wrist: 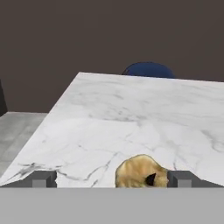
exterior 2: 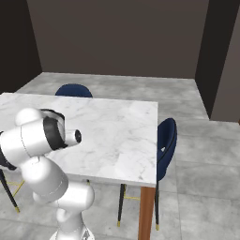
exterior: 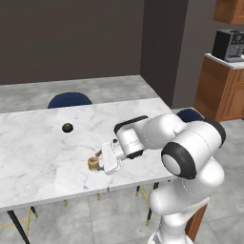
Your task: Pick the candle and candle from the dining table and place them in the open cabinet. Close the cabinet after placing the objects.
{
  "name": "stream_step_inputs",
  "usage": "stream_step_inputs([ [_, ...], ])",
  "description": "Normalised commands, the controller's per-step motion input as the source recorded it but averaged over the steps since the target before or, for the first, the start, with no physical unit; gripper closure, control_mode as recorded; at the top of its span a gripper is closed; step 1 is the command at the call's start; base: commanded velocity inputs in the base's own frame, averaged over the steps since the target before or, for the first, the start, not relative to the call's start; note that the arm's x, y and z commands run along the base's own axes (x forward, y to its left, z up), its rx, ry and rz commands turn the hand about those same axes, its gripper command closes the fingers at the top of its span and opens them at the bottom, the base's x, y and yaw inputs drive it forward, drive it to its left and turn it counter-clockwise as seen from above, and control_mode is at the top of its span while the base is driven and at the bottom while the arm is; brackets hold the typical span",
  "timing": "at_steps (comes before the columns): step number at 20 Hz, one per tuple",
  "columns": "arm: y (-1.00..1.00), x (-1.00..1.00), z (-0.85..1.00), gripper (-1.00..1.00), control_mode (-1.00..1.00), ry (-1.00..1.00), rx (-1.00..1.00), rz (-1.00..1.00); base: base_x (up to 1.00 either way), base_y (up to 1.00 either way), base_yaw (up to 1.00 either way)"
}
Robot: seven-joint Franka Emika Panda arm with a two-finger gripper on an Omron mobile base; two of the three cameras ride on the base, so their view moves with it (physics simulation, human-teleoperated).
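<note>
With its jaws spread wide, my gripper brackets the golden spool candle, unclenched, near the dining table's front edge. Farther back on the marble sits a small black lump; blue chairs line the far edge.

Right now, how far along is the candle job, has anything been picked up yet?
Nothing looks stowed yet. The golden spool-shaped candle sits on the marble dining table, and the open pincer is level with it, its fingertips either side in the hand view but not closed. Left: grip it, carry it to the cabinet, fetch the other candle, then shut the door.
</note>
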Motion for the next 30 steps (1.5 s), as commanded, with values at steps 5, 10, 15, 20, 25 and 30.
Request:
stream_step_inputs([
  [5,-0.45,0.00,0.00,-1.00,-1.00,0.00,0.12,0.00,0.00,0.00,0.00],
  [10,-0.24,0.01,0.00,-1.00,-1.00,0.00,0.04,0.00,0.00,0.00,0.00],
  [15,0.00,0.00,0.00,-1.00,-1.00,0.00,0.00,0.00,0.00,0.00,0.00],
  [20,0.00,0.13,-0.14,-1.00,-1.00,0.05,0.00,0.00,0.00,0.00,0.00],
  [25,0.00,0.19,-0.07,-1.00,-1.00,0.03,0.00,0.00,0.00,0.00,0.00],
  [30,0.00,0.18,0.00,-1.00,-1.00,0.00,0.00,0.00,0.00,0.00,0.00],
])
